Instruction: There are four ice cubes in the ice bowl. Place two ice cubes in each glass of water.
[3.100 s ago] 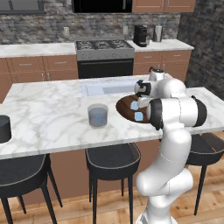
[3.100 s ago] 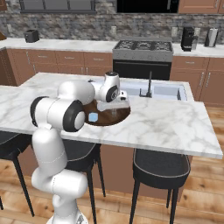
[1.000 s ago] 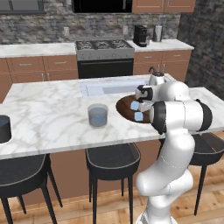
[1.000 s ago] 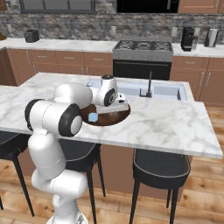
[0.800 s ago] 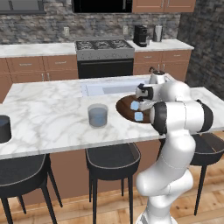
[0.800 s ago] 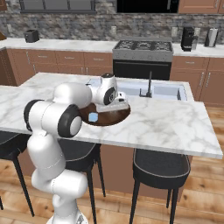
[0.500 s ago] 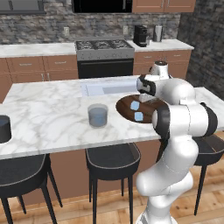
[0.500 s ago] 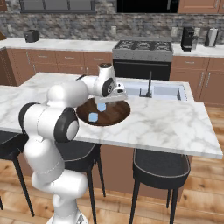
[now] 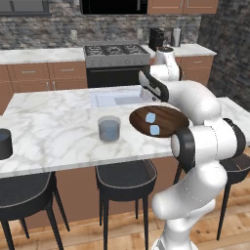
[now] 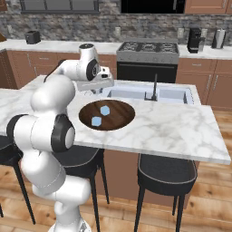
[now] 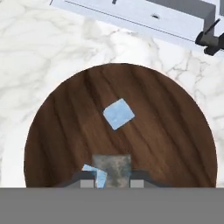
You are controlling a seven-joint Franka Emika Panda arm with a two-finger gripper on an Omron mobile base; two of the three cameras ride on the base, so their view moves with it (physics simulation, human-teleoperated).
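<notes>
On the white marble counter (image 9: 53, 139), the wide dark-brown wooden bowl (image 9: 168, 128) sits toward three o'clock of the see-through grey tumbler of water (image 9: 109, 129). Above the bowl hangs the tool (image 11: 112, 173), nearly shut on a small greyish-looking cube. Two pale-blue ice cubes (image 10: 105, 110) lie in the bowl. I'd worry that a thin pinch could drop the slick cube mid-swing, short of the glass.

arm: raised, reaching forward | end effector (image 11: 112, 175): pointing down, apparently closed on something small
</notes>
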